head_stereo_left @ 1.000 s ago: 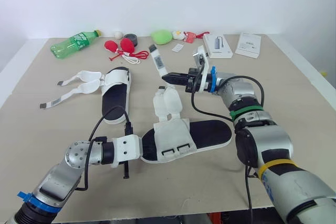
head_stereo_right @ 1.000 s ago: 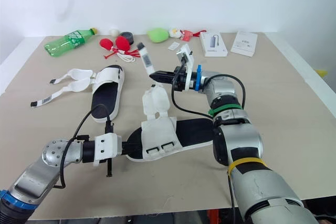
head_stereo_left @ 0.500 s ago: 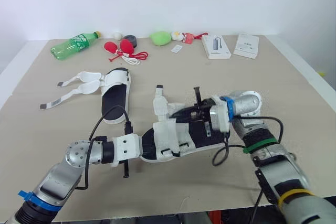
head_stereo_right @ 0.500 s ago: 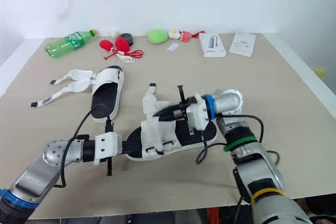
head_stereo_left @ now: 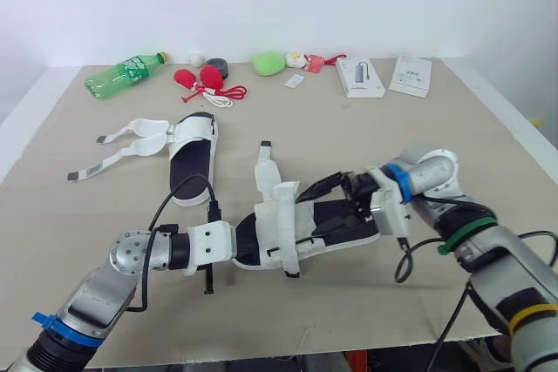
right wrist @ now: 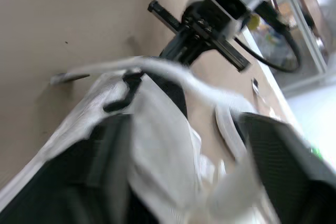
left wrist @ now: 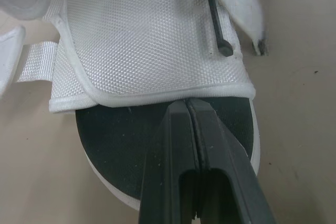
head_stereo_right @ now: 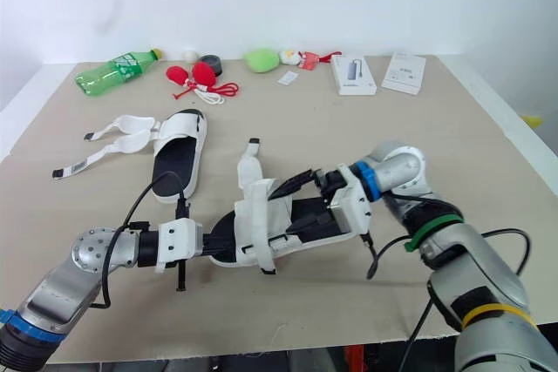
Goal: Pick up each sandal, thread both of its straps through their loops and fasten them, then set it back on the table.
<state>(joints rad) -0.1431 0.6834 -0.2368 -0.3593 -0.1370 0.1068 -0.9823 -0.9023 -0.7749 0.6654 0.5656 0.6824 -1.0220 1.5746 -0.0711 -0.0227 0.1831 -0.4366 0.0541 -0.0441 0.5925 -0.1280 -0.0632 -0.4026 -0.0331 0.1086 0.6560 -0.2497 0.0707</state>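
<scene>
The fingers (left wrist: 170, 150) of the left gripper (left wrist: 187, 103) are pressed together, and we see nothing between them. They lie over the black footbed (left wrist: 115, 145) at one end of the near sandal (head_stereo_left: 277, 215), and their tips touch the edge of its white mesh flap (left wrist: 147, 40). Whether they really clamp the sole, we cannot tell.

The fingers (head_stereo_left: 323, 189) of the right gripper (head_stereo_left: 307, 215) are spread wide apart and pinch nothing. They reach in from the opposite end of the same sandal, so the two grippers point toward each other. The mesh flap stands just in front of the right fingertips, between them and the left fingertips. In the right wrist view a white strap (right wrist: 173, 74) passes across the gap between the two right fingers, but the picture is blurred there, so we cannot say if it touches them.

One upright strap (head_stereo_left: 264, 163) rises from the flap on the far side of the right fingertips, with its dark tip at the top. A hanging strap end (head_stereo_left: 292, 266) drops over the near edge of the sole, down toward the table (head_stereo_left: 366, 302).

The second sandal (head_stereo_left: 193, 158) lies flat on the table, well apart from both pairs of fingers, beyond the left ones. Its two open straps (head_stereo_left: 131, 132) stretch out on the side away from the right fingers.
</scene>
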